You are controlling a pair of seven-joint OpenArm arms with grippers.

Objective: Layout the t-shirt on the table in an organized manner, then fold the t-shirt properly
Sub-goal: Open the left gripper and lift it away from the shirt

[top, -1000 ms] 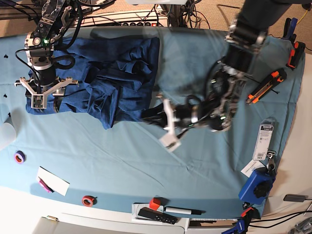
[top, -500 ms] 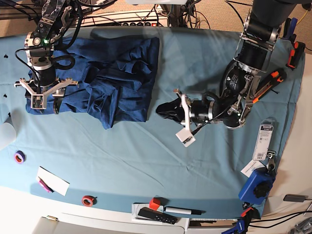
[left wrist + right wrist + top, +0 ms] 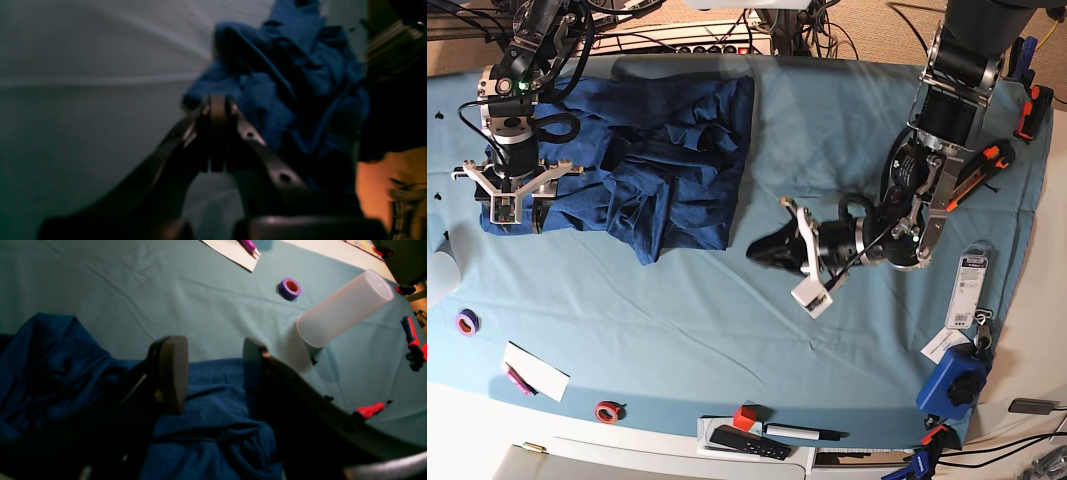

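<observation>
The navy t-shirt [image 3: 652, 165] lies crumpled and wrinkled on the far left part of the teal table [image 3: 727, 330]. My right gripper [image 3: 517, 212] hovers open over the shirt's left edge. In the right wrist view its two fingers [image 3: 173, 373] straddle blue cloth [image 3: 206, 413] without pinching it. My left gripper [image 3: 762, 250] is shut on nothing, well above bare table just right of the shirt and pointing at it. In the left wrist view the closed left gripper [image 3: 217, 103] sits in front of the bunched shirt [image 3: 300, 83].
A purple tape roll [image 3: 289, 288], a translucent cylinder [image 3: 343, 308] and red-handled tools [image 3: 410, 336] lie near the right gripper. An orange knife [image 3: 972, 175], a blue box [image 3: 952, 380], a red tape roll [image 3: 607, 410], paper [image 3: 535, 370] and a remote [image 3: 747, 442] line the table edges.
The left arm has swung back from the shirt's right edge toward the right and is still moving, gripper shut and empty. The right gripper stayed still over the shirt.
</observation>
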